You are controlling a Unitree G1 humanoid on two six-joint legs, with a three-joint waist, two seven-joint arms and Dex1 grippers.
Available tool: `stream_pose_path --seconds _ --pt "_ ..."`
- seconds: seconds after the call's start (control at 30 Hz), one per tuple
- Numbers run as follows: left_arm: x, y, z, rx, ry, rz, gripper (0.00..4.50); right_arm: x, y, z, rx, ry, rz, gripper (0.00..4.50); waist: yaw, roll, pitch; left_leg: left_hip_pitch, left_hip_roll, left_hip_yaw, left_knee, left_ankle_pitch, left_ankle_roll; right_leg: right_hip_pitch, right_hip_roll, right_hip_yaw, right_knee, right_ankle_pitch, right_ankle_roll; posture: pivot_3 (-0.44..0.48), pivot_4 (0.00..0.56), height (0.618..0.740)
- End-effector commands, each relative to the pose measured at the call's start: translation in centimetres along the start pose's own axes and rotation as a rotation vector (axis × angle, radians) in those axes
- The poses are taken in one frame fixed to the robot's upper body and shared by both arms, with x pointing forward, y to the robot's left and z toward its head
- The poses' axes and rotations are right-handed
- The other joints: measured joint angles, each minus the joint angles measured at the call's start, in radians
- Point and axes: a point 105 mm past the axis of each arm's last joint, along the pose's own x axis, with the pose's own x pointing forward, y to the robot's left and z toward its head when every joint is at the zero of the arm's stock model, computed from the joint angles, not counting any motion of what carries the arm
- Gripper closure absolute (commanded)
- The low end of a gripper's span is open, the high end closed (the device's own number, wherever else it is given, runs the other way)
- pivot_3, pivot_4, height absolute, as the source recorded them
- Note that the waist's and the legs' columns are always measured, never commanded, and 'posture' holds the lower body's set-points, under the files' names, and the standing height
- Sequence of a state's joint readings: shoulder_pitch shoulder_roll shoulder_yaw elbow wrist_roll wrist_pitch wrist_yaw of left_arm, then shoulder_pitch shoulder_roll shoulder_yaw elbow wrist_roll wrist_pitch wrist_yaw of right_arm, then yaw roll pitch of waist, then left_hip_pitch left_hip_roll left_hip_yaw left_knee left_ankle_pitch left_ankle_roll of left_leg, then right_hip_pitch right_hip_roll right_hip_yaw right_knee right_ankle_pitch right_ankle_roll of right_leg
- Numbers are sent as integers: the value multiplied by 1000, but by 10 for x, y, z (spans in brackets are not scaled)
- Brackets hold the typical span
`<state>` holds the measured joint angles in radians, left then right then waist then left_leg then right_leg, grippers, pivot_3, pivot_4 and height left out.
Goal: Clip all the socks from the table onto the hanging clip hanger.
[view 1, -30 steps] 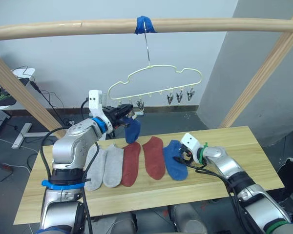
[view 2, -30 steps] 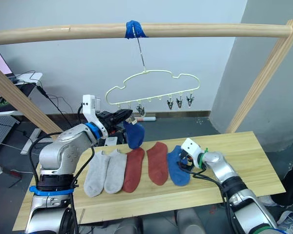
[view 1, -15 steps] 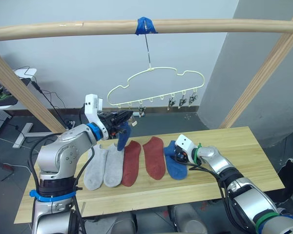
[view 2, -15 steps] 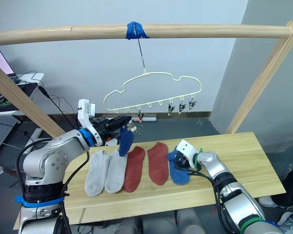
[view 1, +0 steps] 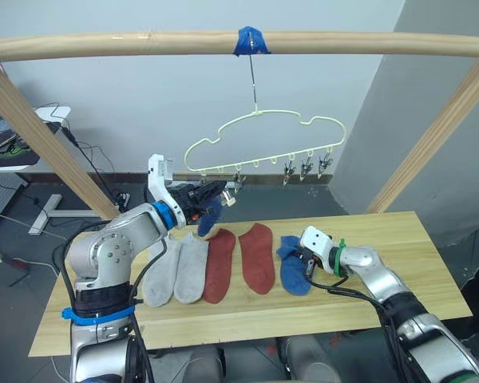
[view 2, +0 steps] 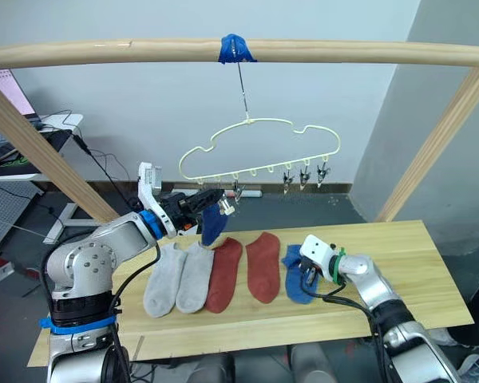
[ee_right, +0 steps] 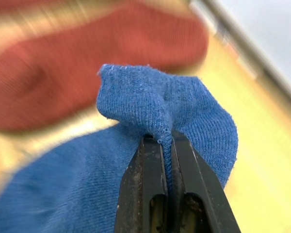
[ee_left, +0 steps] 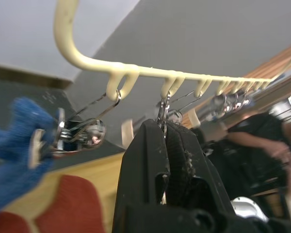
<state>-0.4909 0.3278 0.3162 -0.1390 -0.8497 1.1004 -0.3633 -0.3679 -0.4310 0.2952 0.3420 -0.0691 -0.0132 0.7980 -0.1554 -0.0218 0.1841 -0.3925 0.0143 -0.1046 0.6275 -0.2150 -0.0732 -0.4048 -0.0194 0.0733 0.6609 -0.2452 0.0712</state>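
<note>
Blue socks: one clipped (view 1: pixel 210 215), one in right claw (view 1: pixel 306 266).

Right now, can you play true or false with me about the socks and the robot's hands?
1. The right gripper pinches a blue sock lying on the table. True.
2. Two grey socks hang from the clip hanger. False: they lie flat on the table.
3. Another blue sock hangs from a clip near the left gripper. True.
4. The two red socks lie at the far right end of the table. False: they lie between the grey socks and the blue one.
</note>
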Motion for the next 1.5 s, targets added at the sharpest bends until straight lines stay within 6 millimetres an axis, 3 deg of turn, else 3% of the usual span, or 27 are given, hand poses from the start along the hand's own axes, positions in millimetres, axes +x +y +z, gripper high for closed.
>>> stream_pose_path --seconds 0.03,0.13,0.23,0.4,0.93,1.3,1.5 --pt "-2 6 -6 -134 32 11 4500 -14 0 56 -119 -160 -6 4462 -1 0 0 0 0 0 0 0 0 0 0 0 1 0 0 -132 172 740" --pt "1 8 -2 -195 14 17 4500 -22 10 87 -181 -244 -2 4462 1 0 0 1 0 -1 0 0 0 0 1 -1 1 0 0 -136 174 740" --pt "2 8 0 -212 8 25 4500 -24 14 95 -187 -261 1 4462 1 -1 0 1 0 -1 0 0 0 0 1 -1 1 0 0 -143 175 740" --pt "9 0 1 -232 7 -14 4500 -14 19 133 -235 -374 -15 4462 -1 -1 1 0 0 0 0 0 0 0 0 0 -1 0 0 -159 175 740" --pt "10 -8 1 -238 0 -41 4500 1 21 151 -197 -428 5 4462 10 -1 1 -2 0 -1 -1 0 0 -1 0 -1 -2 0 0 -145 178 740" --pt "7 -6 10 -254 -48 -40 4500 1 22 143 -103 -418 23 4462 12 -1 2 -2 0 -1 -1 0 0 -1 0 -1 -3 0 -1 -133 179 740" --pt "7 -9 9 -281 -44 -66 4500 -2 20 153 -64 -471 8 4462 13 -2 3 -3 0 -1 -1 0 0 -1 0 -1 -3 0 -1 -137 179 740"
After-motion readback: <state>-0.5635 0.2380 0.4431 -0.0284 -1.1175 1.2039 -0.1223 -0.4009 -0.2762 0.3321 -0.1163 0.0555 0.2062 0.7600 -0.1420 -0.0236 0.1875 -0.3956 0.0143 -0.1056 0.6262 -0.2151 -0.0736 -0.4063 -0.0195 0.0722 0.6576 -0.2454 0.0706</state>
